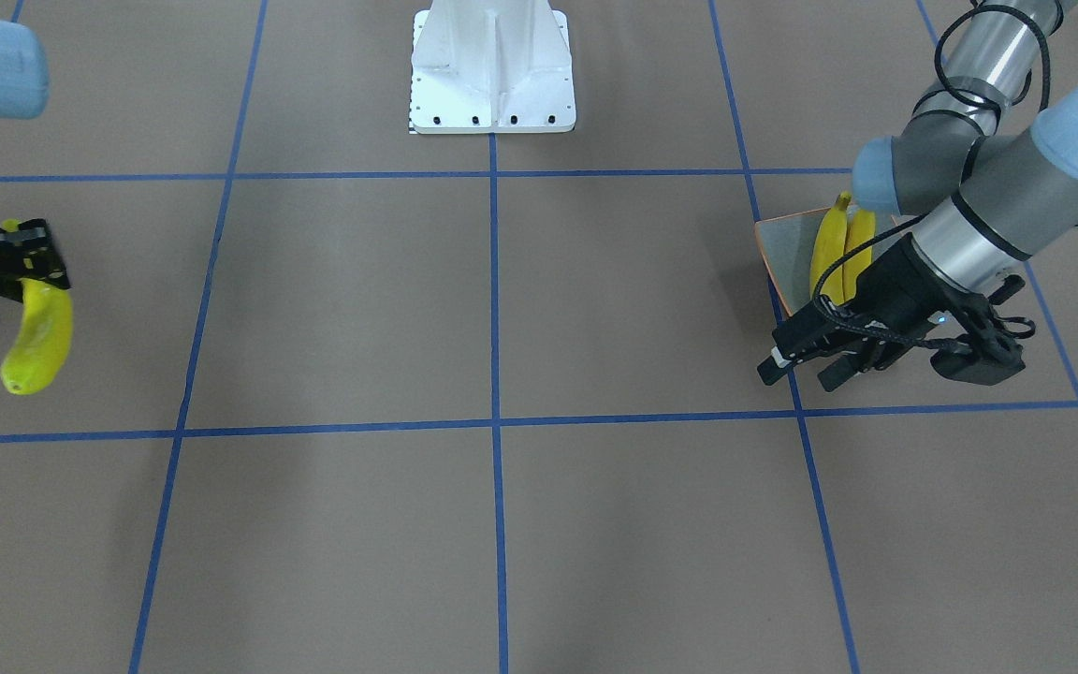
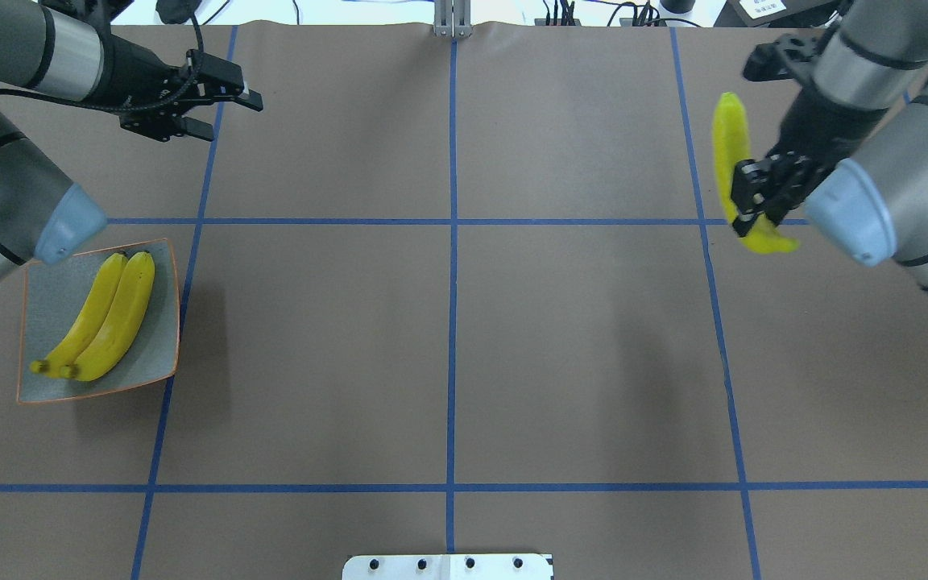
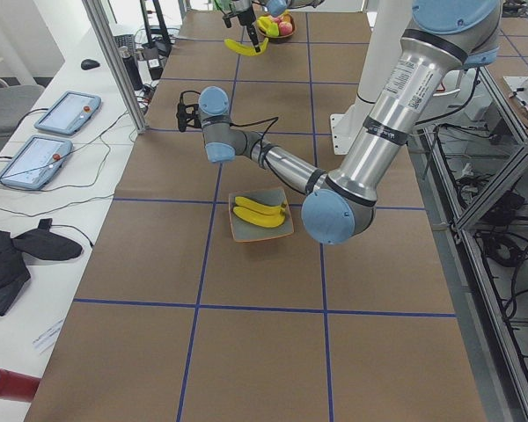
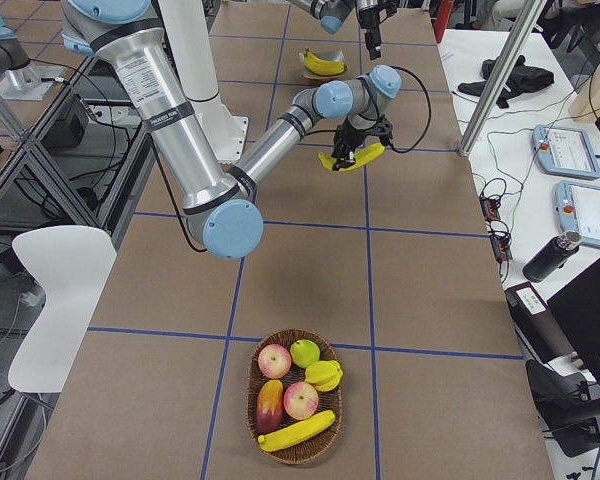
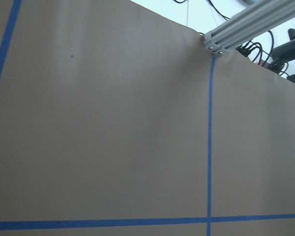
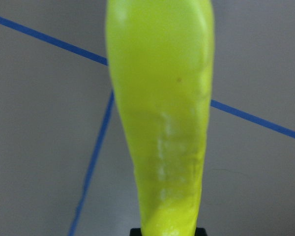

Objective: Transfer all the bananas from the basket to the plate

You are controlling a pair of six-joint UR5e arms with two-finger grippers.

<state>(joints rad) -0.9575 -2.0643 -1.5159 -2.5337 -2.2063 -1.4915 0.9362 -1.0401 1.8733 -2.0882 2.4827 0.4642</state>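
Note:
Two yellow bananas (image 2: 105,318) lie side by side on the grey-blue plate (image 2: 41,282) at the table's left. A third banana (image 2: 731,157) hangs in the air over the right side, with my right gripper (image 2: 747,201) shut on it near its lower end; it fills the right wrist view (image 6: 162,123). Another banana (image 4: 298,430) lies in the wicker basket (image 4: 252,410) at the table's right end. My left gripper (image 2: 230,115) is open and holds nothing, out past the plate toward the far edge.
The basket also holds apples (image 4: 275,360) and other fruit. The white robot base (image 1: 492,70) stands at the middle of the near edge. Blue tape lines (image 2: 452,322) cross the brown table cover. Tablets and cables lie on side benches.

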